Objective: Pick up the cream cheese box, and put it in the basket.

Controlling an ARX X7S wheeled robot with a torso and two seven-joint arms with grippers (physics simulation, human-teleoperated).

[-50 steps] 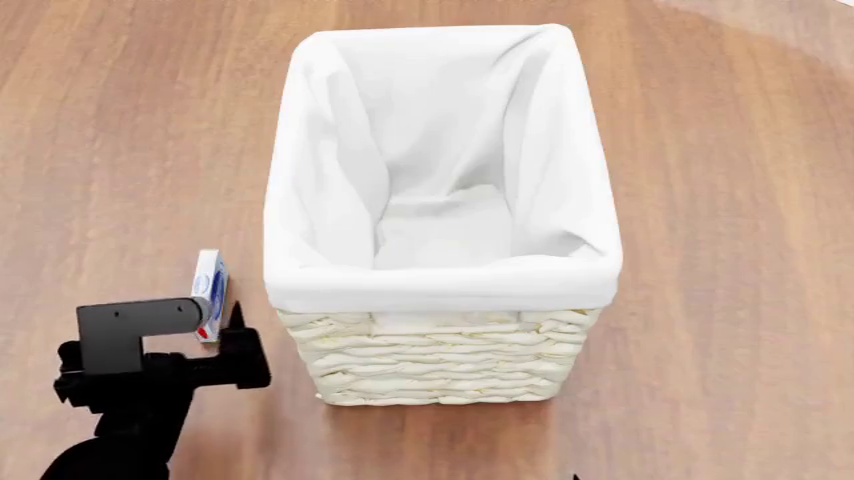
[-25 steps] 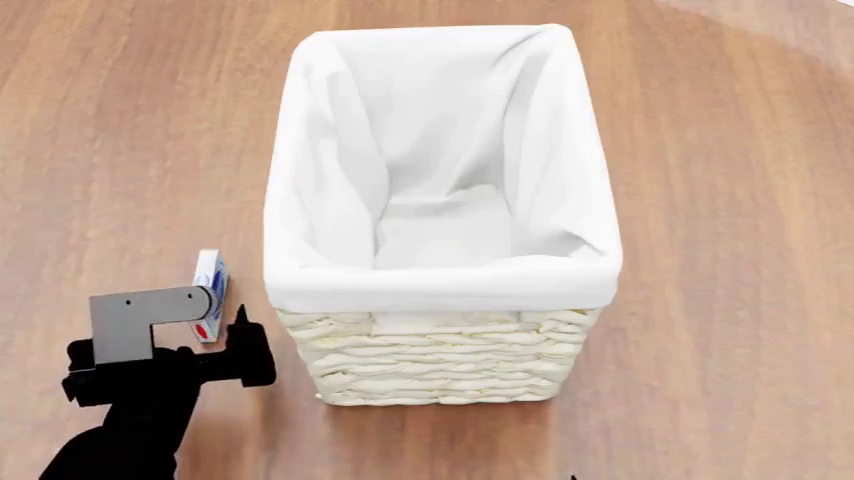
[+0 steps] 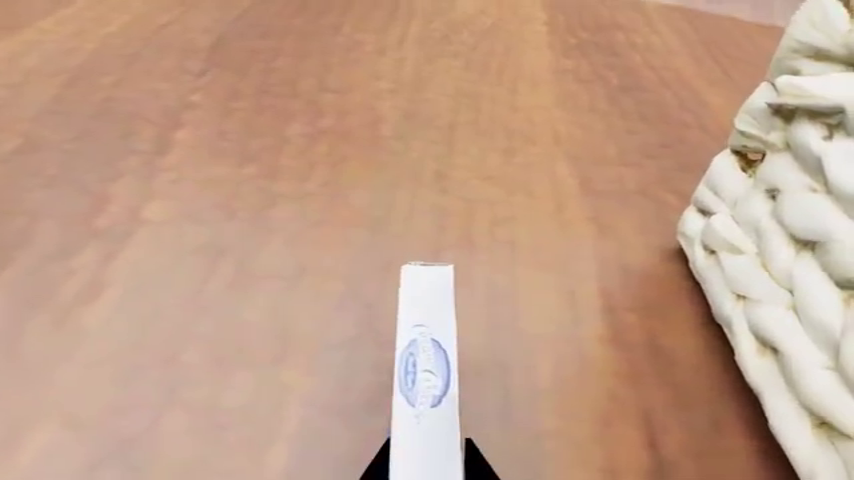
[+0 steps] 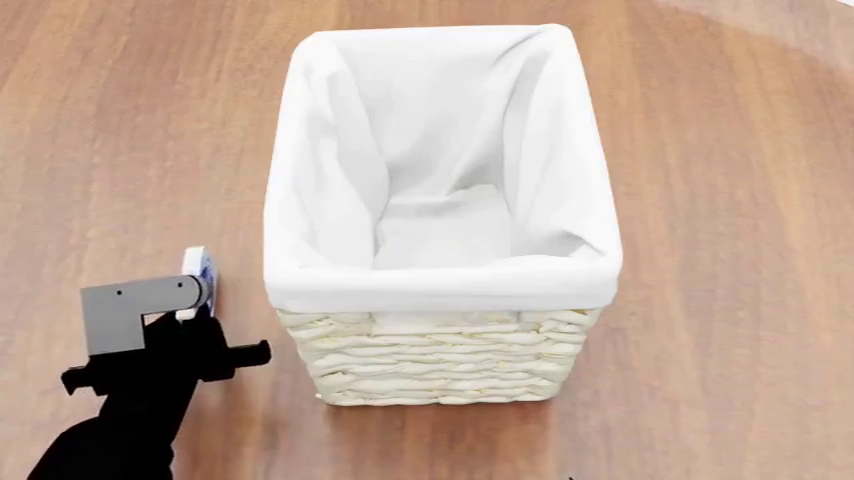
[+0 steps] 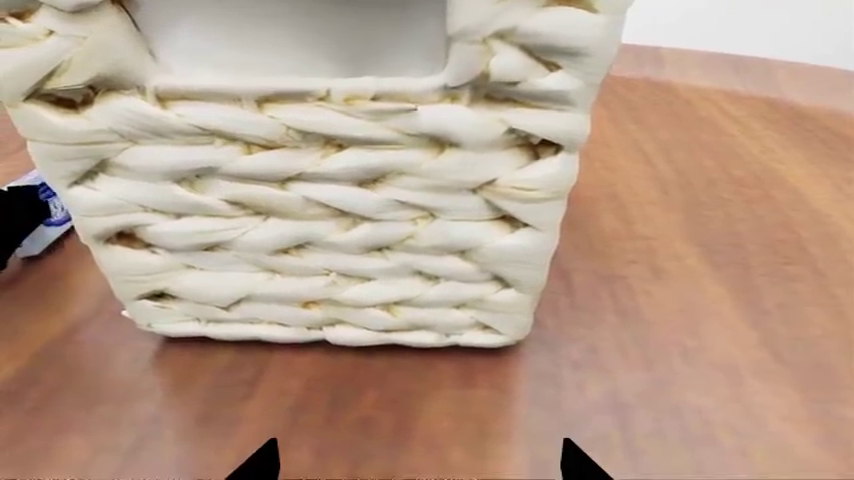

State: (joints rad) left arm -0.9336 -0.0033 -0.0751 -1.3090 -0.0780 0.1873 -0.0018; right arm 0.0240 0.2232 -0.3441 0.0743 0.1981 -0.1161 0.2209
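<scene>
Warm brown wood runs under everything, bare but for two things. At the near left the box [image 4: 198,268] stands on its thin edge just beside the basket's near-left corner, and my left claw [image 4: 195,318] has it: in the left wrist view the box [image 3: 427,370] rises straight out from between my two dark fingertips [image 3: 379,464], one on each flat face, so I judge the claw clamped on it. Whether the box has left the wood I cannot tell. To its right stands the basket [image 4: 441,365], tall and woven, its white liner [image 4: 441,282] folded over the rim, the inside open and deep. My right claw [image 5: 416,462] hangs low in front of the basket's near wall [image 5: 334,240], its tips apart and holding nothing. To do this step well I should lift straight up first, keeping the squeeze steady on so thin a box, and rise well above the liner before moving right; going sideways early would catch the weave or drag the cloth. Once over the open middle, I would lower a little and only then let go.
</scene>
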